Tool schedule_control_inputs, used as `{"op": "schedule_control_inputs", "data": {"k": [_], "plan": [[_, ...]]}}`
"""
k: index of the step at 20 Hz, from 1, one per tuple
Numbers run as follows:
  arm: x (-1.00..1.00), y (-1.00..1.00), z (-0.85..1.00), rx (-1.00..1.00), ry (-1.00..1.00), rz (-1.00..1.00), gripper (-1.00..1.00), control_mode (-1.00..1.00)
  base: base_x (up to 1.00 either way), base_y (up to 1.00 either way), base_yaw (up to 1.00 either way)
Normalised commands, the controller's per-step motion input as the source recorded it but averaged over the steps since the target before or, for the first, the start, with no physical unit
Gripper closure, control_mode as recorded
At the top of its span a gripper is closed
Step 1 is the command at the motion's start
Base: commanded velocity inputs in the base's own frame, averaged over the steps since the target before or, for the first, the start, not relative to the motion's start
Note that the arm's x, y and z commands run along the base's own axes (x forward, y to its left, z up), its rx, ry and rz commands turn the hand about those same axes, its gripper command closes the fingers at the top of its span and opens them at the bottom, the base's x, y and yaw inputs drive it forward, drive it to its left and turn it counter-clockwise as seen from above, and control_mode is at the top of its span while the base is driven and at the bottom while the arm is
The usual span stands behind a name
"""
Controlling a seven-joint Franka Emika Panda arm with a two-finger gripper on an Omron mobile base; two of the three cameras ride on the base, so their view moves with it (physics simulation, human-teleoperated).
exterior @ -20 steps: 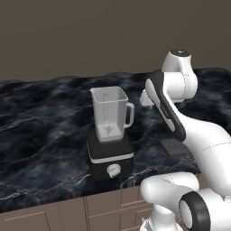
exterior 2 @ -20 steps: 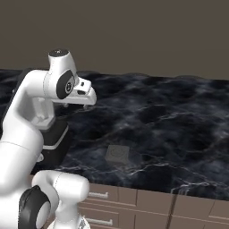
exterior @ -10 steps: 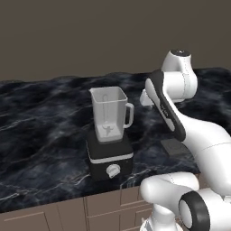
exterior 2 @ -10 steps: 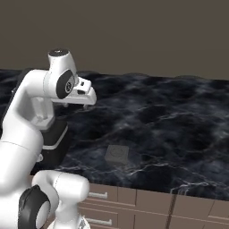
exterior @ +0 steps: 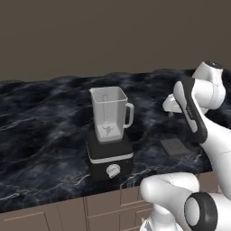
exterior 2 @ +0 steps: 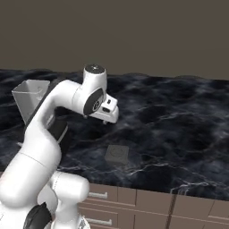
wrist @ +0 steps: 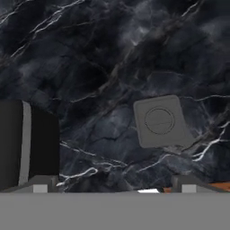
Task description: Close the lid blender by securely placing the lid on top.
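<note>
The lid [exterior: 175, 147] lies flat on the bench [exterior: 45, 117], near its front edge and to the right of the blender [exterior: 109, 137], well apart from it. In the right base view the lid [exterior 2: 117, 154] sits just ahead of the drawer fronts [exterior 2: 147, 201], with bare marble all round it. The hand view shows the lid [wrist: 160, 121] from above — a dark grey square with rounded corners and a faint ring at its middle, turned slightly askew to the frame.

The blender stands upright on the bench, black base with a white band and a round white knob [exterior: 113, 170] on its near face. Its clear jar [exterior: 109, 113] is seated on the base, handle to the right, its rim open with nothing on it. In the right base view the jar [exterior 2: 31, 95] shows at the far left, partly behind the arm. The edge of the blender's base [wrist: 28, 146] also shows at the left of the hand view.

The gripper [exterior 2: 108, 120] hangs above the bench, over and a little beyond the lid, touching nothing. Its two fingertips [wrist: 40, 183] rise at the bottom of the hand view, set wide apart — nothing is between them. In the left base view the gripper [exterior: 171, 109] is largely hidden by the arm's forearm.
</note>
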Motion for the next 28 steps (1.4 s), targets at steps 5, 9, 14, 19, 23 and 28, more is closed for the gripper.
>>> {"op": "schedule_control_inputs", "data": {"k": [5,9,14,19,23,28], "plan": [[-0.07,-0.79,-0.74,0.14,0.16,-0.12,-1.00,-1.00,0.00,0.00,0.00],[0.00,-0.75,-0.98,0.18,0.16,-0.13,-1.00,-1.00,0.00,0.00,0.00],[0.00,-0.38,-0.91,0.11,0.03,-0.05,-1.00,-1.00,0.00,0.00,0.00],[0.00,-0.06,-0.81,0.10,0.00,-0.08,-1.00,-1.00,0.00,0.00,0.00],[0.03,-0.27,-0.33,0.13,-0.01,-0.01,-1.00,-1.00,0.00,0.00,0.00],[0.23,-0.12,-0.21,0.12,0.00,0.00,-1.00,-1.00,0.00,0.00,0.00]]}}
